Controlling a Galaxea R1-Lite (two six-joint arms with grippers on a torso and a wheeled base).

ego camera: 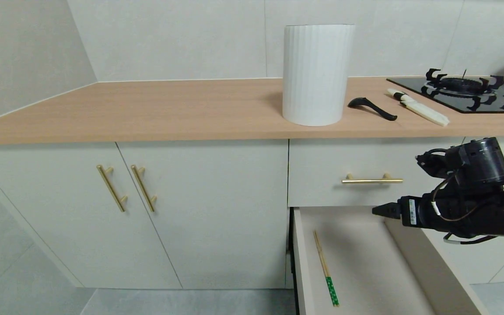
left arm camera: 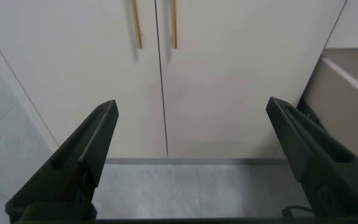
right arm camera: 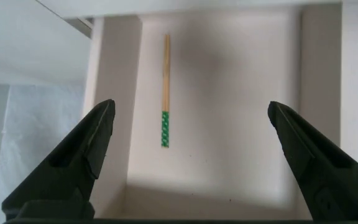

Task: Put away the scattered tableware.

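Head view: right arm (ego camera: 466, 205) above drawer (ego camera: 365, 262)

Open drawer (ego camera: 365, 262) cut off by head view's lower edge, gas hob (ego camera: 418, 89) cropped at its right edge

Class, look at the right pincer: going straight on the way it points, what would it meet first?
Probably the bare floor of the open drawer, beside the chopsticks, not on them. Nothing shows between the open right pincer and it, though depth is unclear.
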